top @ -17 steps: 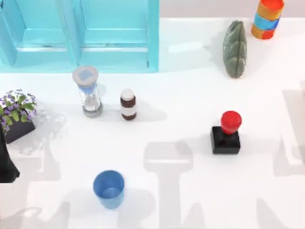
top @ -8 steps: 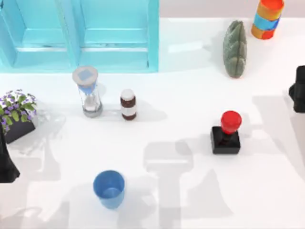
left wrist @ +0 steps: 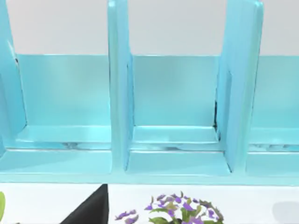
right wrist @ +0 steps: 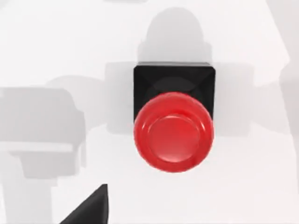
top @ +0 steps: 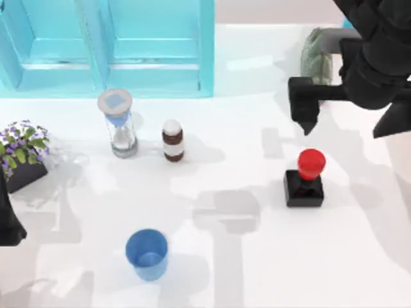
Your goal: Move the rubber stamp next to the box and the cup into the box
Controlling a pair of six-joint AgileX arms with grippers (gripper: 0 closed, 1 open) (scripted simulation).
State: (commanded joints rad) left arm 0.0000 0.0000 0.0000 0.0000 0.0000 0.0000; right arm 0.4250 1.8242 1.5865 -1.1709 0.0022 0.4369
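The right arm (top: 379,70) reaches in from the table's (top: 257,269) far right corner, its dark body high above the surface. Its gripper's opening cannot be told, and it holds nothing. Below it, right of the table's centre, the rubber stamp (top: 306,178) stands upright, untouched; the right wrist view looks straight down on its red knob (right wrist: 173,132) and black square base. The blue cup (top: 147,254) stands upright near the front edge, left of centre, well apart from the stamp. The turquoise box (top: 109,48) sits open along the far left edge. The left arm (top: 9,218) is parked at the left edge.
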